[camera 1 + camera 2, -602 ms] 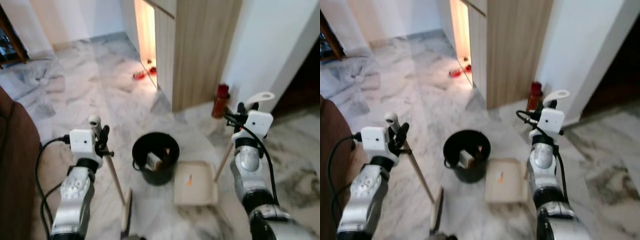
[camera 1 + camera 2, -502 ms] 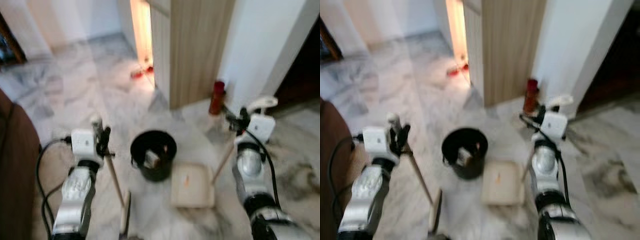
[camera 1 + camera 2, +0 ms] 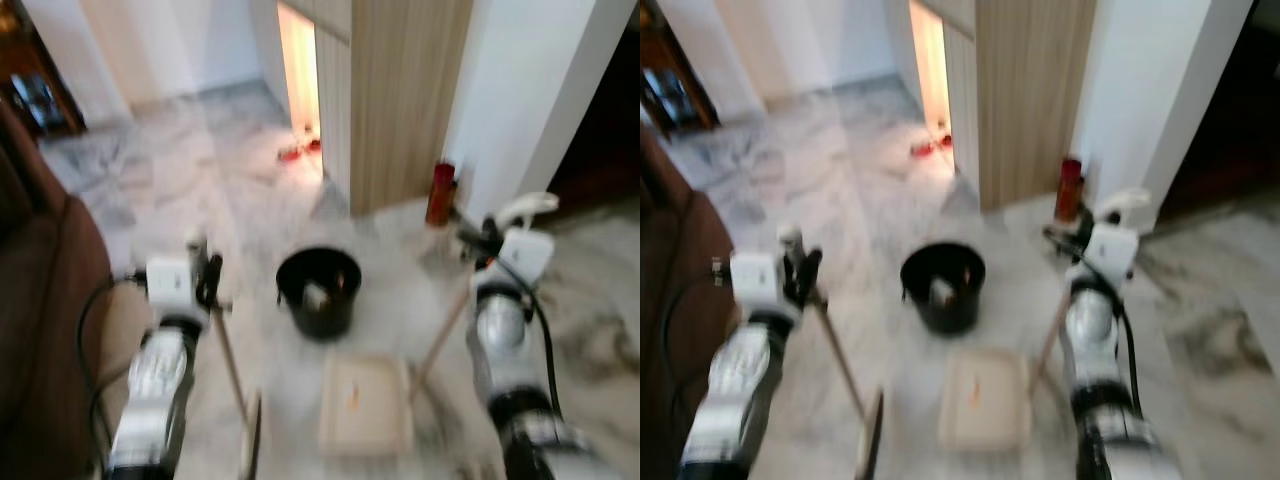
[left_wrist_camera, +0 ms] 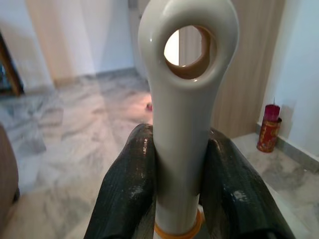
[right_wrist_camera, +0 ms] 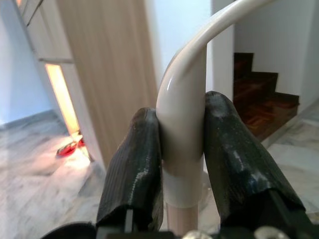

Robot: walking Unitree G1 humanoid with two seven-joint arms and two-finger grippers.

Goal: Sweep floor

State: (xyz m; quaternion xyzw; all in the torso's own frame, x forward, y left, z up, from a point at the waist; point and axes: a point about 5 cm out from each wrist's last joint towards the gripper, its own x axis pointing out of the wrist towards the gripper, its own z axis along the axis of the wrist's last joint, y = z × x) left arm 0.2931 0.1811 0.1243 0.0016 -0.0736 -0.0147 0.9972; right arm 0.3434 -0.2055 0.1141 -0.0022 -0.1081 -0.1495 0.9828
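**Broom in one gripper, dustpan in the other**

The left gripper [image 4: 182, 184] is clamped on the white grip of the broom [image 3: 228, 365], its head resting on the marble floor [image 3: 180, 190] at about seven o'clock from the black bin [image 3: 318, 292]. The right gripper [image 5: 182, 164] is squeezed tight around the curved white handle of the dustpan [image 3: 365, 405], which lies flat at six o'clock from the bin. A red canister [image 3: 440, 194] stands by the wooden cabinet [image 3: 400, 100].
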